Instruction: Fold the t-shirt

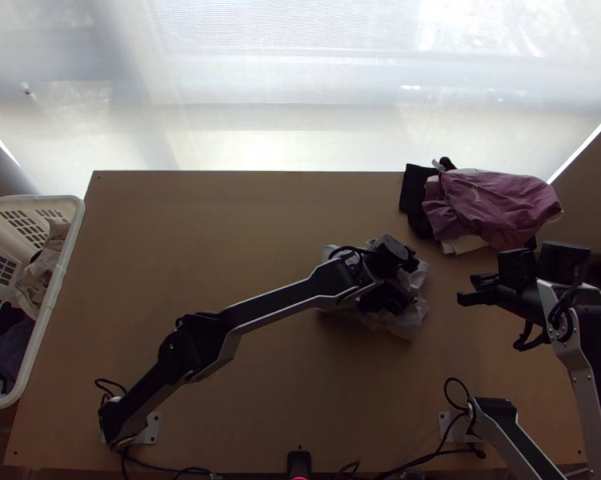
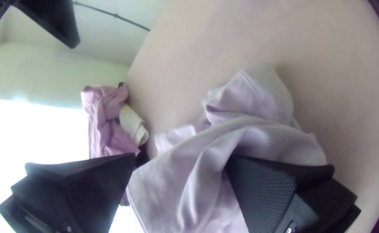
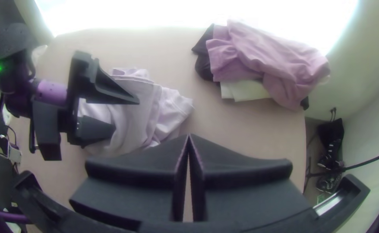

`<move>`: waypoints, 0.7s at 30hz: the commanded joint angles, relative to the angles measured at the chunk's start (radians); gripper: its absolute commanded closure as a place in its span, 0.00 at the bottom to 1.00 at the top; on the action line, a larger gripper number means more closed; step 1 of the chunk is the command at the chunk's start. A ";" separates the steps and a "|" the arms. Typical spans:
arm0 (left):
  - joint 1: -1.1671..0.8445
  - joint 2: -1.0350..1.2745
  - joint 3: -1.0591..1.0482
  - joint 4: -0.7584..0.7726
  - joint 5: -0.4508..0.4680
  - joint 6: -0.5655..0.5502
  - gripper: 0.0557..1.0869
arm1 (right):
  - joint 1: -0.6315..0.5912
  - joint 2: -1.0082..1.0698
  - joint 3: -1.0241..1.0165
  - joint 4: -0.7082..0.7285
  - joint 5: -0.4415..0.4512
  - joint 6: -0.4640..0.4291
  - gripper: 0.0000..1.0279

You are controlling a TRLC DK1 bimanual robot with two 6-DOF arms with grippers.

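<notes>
The pale lilac-white t-shirt (image 1: 408, 316) lies bunched right of the table's middle, partly hidden beneath my left gripper (image 1: 396, 280). In the left wrist view my left gripper (image 2: 181, 162) has its fingers wide apart, one of them against the folds of the shirt (image 2: 198, 172). The right wrist view also shows the rumpled shirt (image 3: 144, 108) around that gripper's finger tips. My right gripper (image 1: 464, 290) is over the table to the right of the shirt, apart from it. Its two fingers meet at the tips in the right wrist view, where the right gripper (image 3: 189, 136) holds nothing.
At the table's back right corner is a pile of clothes, with a mauve garment (image 1: 492, 204) over black and white ones. A white laundry basket (image 1: 60, 272) with clothes stands at the left edge. Bare wood (image 1: 220, 240) lies left of the shirt.
</notes>
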 commanded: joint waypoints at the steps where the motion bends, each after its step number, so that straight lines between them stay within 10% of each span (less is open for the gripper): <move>1: 0.000 -0.037 0.008 -0.152 -0.018 -0.098 0.04 | 0.002 0.005 -0.011 0.015 -0.009 0.000 0.97; 5: -0.004 -0.035 0.010 -0.154 -0.021 -0.125 0.05 | 0.000 0.014 -0.012 0.024 -0.011 -0.001 0.97; 9: -0.004 -0.026 0.010 -0.186 -0.019 -0.141 0.43 | 0.000 0.017 -0.018 0.030 -0.015 -0.001 0.97; 11: -0.004 -0.022 0.010 -0.186 -0.022 -0.138 0.03 | 0.000 0.017 -0.018 0.032 -0.017 -0.001 0.97; 21: 0.054 -0.144 0.005 -0.287 -0.025 -0.303 0.04 | 0.032 0.006 -0.018 0.027 -0.026 0.005 0.97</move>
